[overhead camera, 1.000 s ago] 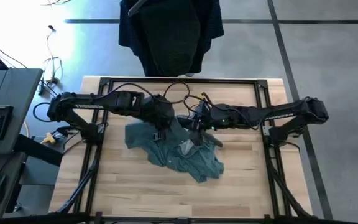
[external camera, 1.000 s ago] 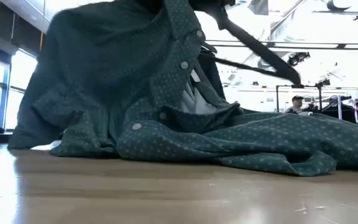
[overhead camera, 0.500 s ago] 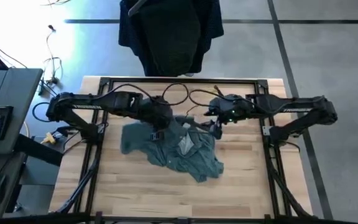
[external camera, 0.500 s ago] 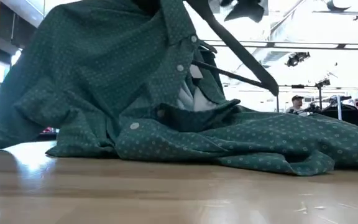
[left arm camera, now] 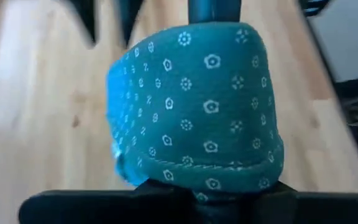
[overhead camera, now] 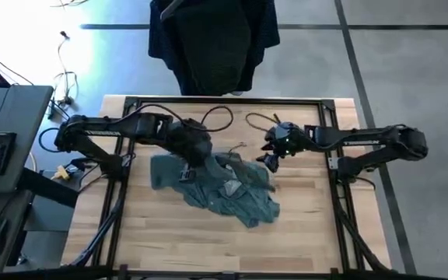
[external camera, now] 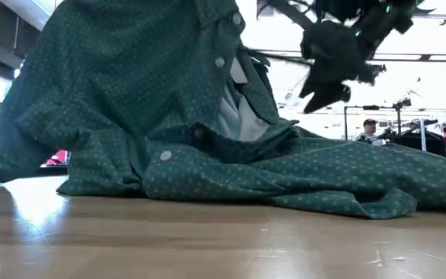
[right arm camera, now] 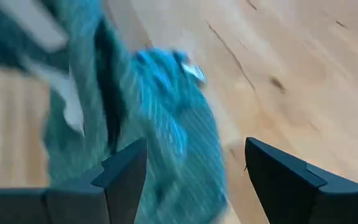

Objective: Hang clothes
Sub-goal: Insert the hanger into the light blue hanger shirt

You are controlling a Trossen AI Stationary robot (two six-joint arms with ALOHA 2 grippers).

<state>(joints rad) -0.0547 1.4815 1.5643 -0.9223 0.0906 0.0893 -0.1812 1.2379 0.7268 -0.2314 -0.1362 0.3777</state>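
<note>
Pale wooden table (overhead camera: 302,233) under teal shirt (overhead camera: 232,190), left gripper (overhead camera: 187,159) clamping it, right gripper (overhead camera: 269,159) agape.

The right gripper (right arm camera: 194,171) hung with its fingers (right arm camera: 126,171) spread apart, empty, above the teal shirt (right arm camera: 148,112) lying crumpled on the wooden table (right arm camera: 278,68).
</note>
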